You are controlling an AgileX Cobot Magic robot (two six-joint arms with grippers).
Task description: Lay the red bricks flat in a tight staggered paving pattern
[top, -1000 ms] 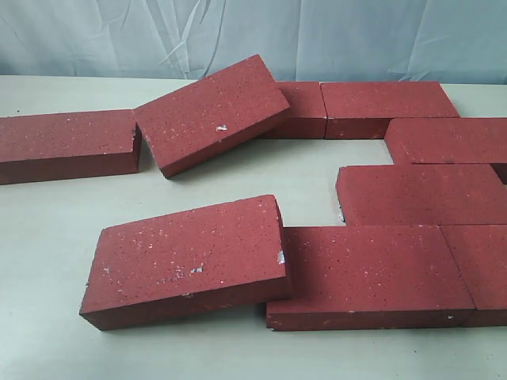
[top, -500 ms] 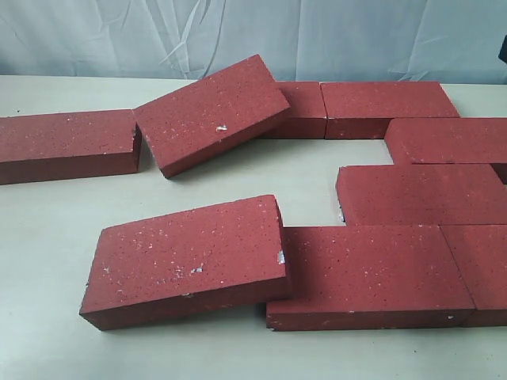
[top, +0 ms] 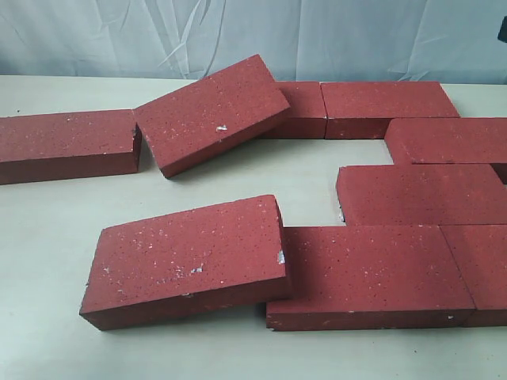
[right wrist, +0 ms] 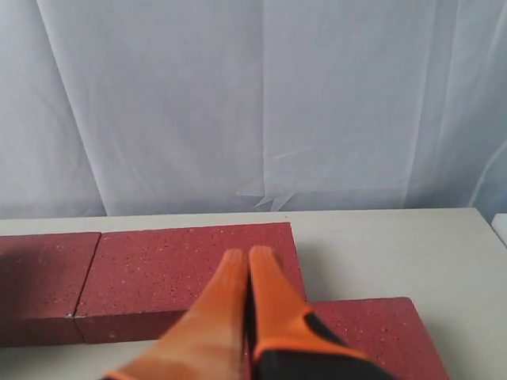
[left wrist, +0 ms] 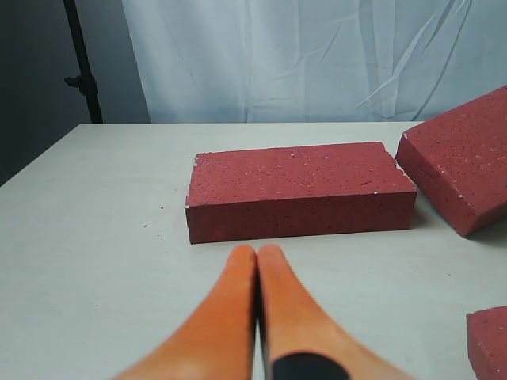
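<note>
Several dark red bricks lie on the pale table [top: 47,261]. One left brick [top: 63,142] lies flat; a tilted brick [top: 210,111] leans beside it. A front brick [top: 186,253] rests its right end on a flat brick [top: 368,273]. More flat bricks [top: 420,194] form rows at the right. Neither gripper shows in the exterior view. In the left wrist view, my left gripper [left wrist: 257,252] is shut and empty, just short of a flat brick [left wrist: 297,190]. In the right wrist view, my right gripper [right wrist: 247,255] is shut and empty, over a brick [right wrist: 158,269].
A white curtain [top: 253,36] hangs behind the table. A dark stand [left wrist: 83,63] rises past the table's far corner in the left wrist view. Bare table shows between the left brick and the front tilted brick. A dark sliver [top: 503,30] sits at the right edge.
No brick has moved. A dark sliver has come into view at the upper right edge of the exterior view and has risen a little.
</note>
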